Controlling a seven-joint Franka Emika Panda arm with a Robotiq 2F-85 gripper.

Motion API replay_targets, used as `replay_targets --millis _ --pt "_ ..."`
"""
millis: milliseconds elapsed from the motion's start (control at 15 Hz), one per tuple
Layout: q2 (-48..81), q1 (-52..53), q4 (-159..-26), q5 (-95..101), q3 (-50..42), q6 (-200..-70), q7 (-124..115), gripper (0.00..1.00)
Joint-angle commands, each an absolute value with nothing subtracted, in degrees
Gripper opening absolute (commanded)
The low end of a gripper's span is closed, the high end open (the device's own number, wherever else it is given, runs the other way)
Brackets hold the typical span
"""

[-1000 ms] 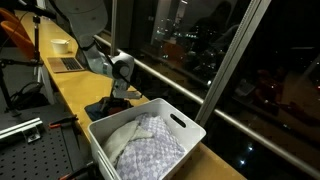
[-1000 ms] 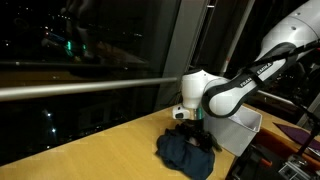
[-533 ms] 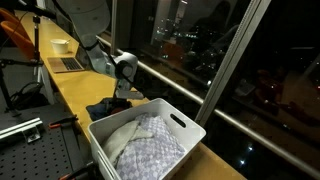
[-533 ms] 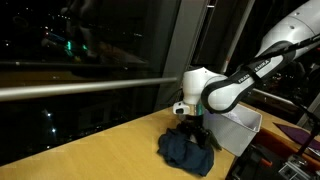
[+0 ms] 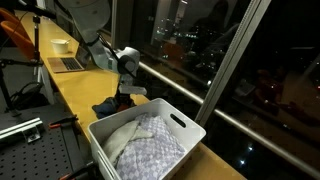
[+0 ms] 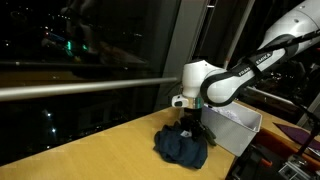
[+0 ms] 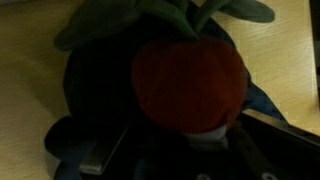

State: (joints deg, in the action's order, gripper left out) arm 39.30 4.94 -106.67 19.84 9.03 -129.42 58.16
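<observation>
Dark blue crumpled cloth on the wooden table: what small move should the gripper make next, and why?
Probably a short straight lift, once the grip is firm. The gripper sits down in the top of the dark blue crumpled cloth, which lies on the wooden table beside the white plastic basket. The jaws have not fully shut yet.
</observation>
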Motion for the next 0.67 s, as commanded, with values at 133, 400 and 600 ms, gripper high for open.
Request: replay_targets --millis 133,400,600 --pt "28.87 6.88 -107.96 21.36 8.48 -121.06 57.29 0.03" --pt "19.19 7.92 -107.74 24.31 8.02 -112.37 56.50 0.03" --pt "12.12 7.08 -107.38 25.79 7.95 -106.42 57.31 0.03"
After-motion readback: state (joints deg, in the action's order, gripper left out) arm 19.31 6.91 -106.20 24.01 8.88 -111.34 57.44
